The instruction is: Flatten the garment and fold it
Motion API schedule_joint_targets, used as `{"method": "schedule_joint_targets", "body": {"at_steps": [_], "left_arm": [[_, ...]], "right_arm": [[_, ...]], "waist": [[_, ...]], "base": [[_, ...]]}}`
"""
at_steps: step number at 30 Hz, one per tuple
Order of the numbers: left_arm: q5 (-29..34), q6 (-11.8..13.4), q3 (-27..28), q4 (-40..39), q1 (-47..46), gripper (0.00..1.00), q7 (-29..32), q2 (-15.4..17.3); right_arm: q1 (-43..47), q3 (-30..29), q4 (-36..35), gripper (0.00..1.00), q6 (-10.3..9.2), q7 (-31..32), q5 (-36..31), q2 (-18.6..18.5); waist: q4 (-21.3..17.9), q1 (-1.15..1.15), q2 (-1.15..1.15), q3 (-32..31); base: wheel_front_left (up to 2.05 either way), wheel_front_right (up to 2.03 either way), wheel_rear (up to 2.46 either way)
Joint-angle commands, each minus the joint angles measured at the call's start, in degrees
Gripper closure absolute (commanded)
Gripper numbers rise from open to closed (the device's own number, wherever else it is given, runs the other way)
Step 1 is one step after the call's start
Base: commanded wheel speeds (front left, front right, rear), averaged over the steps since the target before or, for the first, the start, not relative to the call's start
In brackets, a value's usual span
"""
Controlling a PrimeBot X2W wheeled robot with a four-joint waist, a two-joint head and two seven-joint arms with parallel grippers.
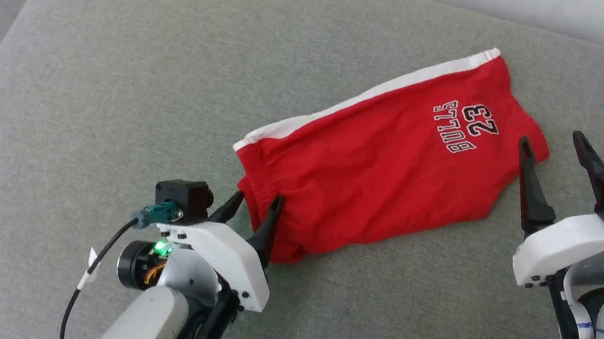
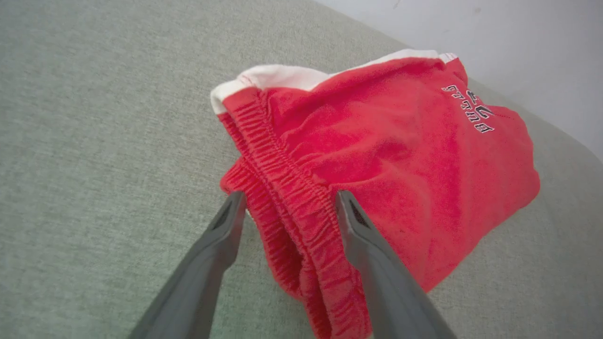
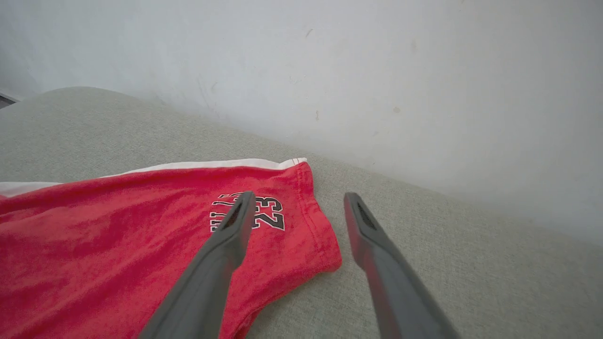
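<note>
Your left end effector (image 1: 258,197) stands open astride the bunched waistband (image 2: 292,188) of the garment (image 1: 384,163). Sink lower before pinching, so you catch both layers. Beyond, your right end effector (image 1: 551,138), also open, straddles the hem corner (image 3: 320,245). Then pull apart along the grey cushion (image 1: 115,81).

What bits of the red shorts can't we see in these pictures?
- Head view: the underside of the garment, hidden by its own fabric.
- Right wrist view: a finger of the right gripper covers part of the lettering; the left edge cuts off the waistband end.
- Left wrist view: part of the number is out of sight.
</note>
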Motion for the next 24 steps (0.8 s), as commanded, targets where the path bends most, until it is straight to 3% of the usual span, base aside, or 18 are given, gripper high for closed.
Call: {"method": "schedule_joint_targets", "body": {"at_steps": [1,10,11,12,13,20,24], "left_arm": [[-0.38,0.41,0.05,0.47,-0.81,0.0,0.42,-0.1],[-5.2,1.94,0.61,3.84,-0.85,0.0,7.7,-1.5],[-5.93,1.72,0.65,4.0,-0.96,0.08,8.3,-1.72],[-6.54,1.34,0.58,4.18,-1.11,0.69,8.81,-1.87],[-6.92,0.84,0.33,4.37,-1.25,1.0,9.27,-1.91],[-8.14,-1.07,0.67,4.53,-1.85,1.0,7.62,-2.24],[-8.05,-1.66,0.84,4.0,-1.79,1.0,6.28,-2.04]], "right_arm": [[-0.78,-0.04,-0.33,0.0,-0.05,0.23,-0.35,-0.17],[-1.77,0.0,-0.81,0.0,-0.05,0.91,-0.6,-0.05],[-1.97,0.01,-0.69,0.0,-0.05,0.91,-0.55,-0.12],[-2.18,0.05,-0.54,0.0,-0.05,0.9,-0.48,-0.23],[-2.38,0.11,-0.39,0.0,-0.05,0.9,-0.4,-0.32],[-4.21,1.32,0.43,0.0,-0.05,2.27,0.22,-1.56],[-7.15,1.87,1.65,0.0,-0.05,6.02,1.99,-3.36]], "waist": [[-0.35,-0.01,0.0,0.46],[-0.88,-0.01,0.0,2.09],[-0.88,-0.01,0.0,2.22],[-0.88,-0.01,0.0,2.33],[-0.89,-0.01,0.0,2.44],[-0.46,-0.01,0.0,2.87],[0.02,-0.01,0.0,3.22]], "base": [[0.0,0.0,0.0],[0.0,0.0,0.0],[0.0,0.0,0.0],[0.0,0.0,0.0],[0.0,0.0,0.0],[0.0,0.0,0.0],[0.0,0.0,0.0]]}}
